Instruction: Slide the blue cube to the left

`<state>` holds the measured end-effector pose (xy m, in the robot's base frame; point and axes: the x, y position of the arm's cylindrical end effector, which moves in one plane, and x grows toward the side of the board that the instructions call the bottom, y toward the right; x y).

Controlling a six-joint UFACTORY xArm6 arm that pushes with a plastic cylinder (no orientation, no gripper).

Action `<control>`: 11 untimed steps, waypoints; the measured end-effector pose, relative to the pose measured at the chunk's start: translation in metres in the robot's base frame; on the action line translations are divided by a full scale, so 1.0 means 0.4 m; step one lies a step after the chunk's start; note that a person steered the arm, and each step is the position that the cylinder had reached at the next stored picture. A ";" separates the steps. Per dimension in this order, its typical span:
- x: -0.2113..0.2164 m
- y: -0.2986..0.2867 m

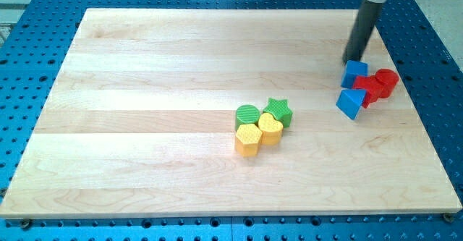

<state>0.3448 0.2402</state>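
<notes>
Our blue cube point(355, 72) sits near the desk's point(145, 125) right edge in the view, touching a red block point(369, 89) with a red cylinder point(387, 82) beyond it and a second blue block point(350, 102) just below; we have no fingers, only my tip point(354, 59), holding nothing, just above the cube and seemingly touching it. We judge it light, rigid and quick to slide or spin on smooth wood, so we would press its right face centrally, though the red block crowds it
</notes>
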 end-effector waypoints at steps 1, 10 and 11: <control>0.012 0.028; 0.111 -0.522; 0.216 -0.440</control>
